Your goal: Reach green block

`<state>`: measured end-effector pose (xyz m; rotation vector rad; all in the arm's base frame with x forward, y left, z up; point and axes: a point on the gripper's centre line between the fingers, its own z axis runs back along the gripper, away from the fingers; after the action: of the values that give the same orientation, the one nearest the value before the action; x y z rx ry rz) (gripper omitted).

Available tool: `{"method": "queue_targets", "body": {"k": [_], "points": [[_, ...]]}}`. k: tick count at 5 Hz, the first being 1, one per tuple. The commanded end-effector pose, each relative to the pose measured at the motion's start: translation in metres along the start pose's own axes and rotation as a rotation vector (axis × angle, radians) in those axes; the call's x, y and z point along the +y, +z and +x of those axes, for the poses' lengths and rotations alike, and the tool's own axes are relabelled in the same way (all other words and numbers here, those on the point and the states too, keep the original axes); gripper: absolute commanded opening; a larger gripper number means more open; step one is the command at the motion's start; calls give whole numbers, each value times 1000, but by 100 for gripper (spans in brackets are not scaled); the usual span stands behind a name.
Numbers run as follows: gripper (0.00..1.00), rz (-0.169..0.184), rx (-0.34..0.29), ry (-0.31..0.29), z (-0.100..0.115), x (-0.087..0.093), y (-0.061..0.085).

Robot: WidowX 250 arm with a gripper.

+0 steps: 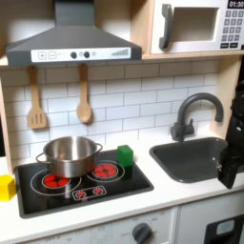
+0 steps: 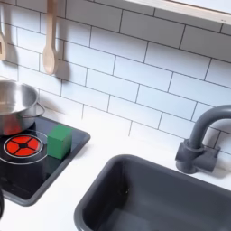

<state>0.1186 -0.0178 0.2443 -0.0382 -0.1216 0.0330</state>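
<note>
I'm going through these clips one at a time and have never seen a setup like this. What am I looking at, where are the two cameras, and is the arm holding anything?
This is a toy kitchen used as a robot's workspace. The first exterior view takes in the whole counter from the front; the second exterior view is closer, over the sink.

On the black stovetop with red burner rings stands a shiny steel pot. Beside it, at the stovetop's corner, sits the small bright green block, also seen in the second exterior view. A yellow block lies at the first exterior view's left edge. There is a dark grey sink with a grey tap, and two wooden utensils hang on the tiled wall.

The dark shape at the first exterior view's right edge looks like the robot arm; its gripper state cannot be told, and nothing visibly touches the green block.
</note>
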Motion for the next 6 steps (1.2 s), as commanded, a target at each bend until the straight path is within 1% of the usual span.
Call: {"method": "queue_targets", "body": {"k": [1,2,3,4,5,6], "points": [[100,0,0,-2,0,0,0],[100,42,-5,-16,8,4,0],[100,69,-10,-18,23,9,-3],[100,82,-19,-36,36,12,-2],[100,80,-24,-56,48,15,-4],[100,84,-32,-48,59,21,-4]]}}
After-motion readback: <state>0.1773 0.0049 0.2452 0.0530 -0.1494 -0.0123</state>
